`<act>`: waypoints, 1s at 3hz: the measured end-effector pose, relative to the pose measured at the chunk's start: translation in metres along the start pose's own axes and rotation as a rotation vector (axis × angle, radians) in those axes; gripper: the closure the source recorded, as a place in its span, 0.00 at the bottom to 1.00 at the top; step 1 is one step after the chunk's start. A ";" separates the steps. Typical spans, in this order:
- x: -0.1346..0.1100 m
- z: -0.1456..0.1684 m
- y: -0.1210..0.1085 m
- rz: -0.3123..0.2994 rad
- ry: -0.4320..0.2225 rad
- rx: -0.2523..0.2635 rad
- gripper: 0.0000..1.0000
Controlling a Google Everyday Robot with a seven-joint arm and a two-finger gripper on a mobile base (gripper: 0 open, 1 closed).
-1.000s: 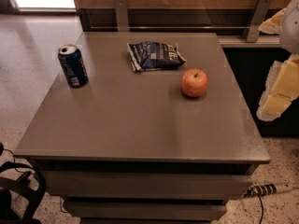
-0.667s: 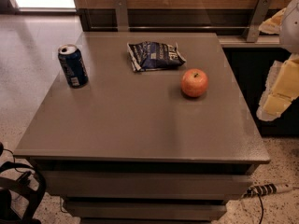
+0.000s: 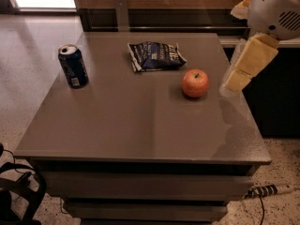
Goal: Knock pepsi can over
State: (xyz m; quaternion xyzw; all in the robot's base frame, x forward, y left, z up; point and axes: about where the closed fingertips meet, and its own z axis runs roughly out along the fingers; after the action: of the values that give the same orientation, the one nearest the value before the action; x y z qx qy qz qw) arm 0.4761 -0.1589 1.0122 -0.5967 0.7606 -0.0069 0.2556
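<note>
Pepsi can (image 3: 73, 66) upright, left on table (image 3: 140, 130) — claw (image 3: 238, 79) off right edge.

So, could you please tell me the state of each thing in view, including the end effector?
pepsi can: upright near the left edge of the table, not yet knocked over.
chip bag: lying flat, crinkled, at the back of the table.
apple: resting stem up, right of centre, touching nothing.
end effector: by the table's right edge, far from the can.

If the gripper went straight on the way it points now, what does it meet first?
The gripper, upper right, points down-left: probably the table near its right edge, beside the apple; depth unclear.
</note>
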 end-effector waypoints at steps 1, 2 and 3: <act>-0.053 0.028 -0.009 -0.002 -0.111 -0.013 0.00; -0.098 0.058 -0.006 0.019 -0.234 -0.032 0.00; -0.141 0.089 0.002 0.060 -0.384 -0.049 0.00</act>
State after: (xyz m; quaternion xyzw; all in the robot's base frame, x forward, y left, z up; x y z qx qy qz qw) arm 0.5317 -0.0037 0.9873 -0.5701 0.7153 0.1335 0.3814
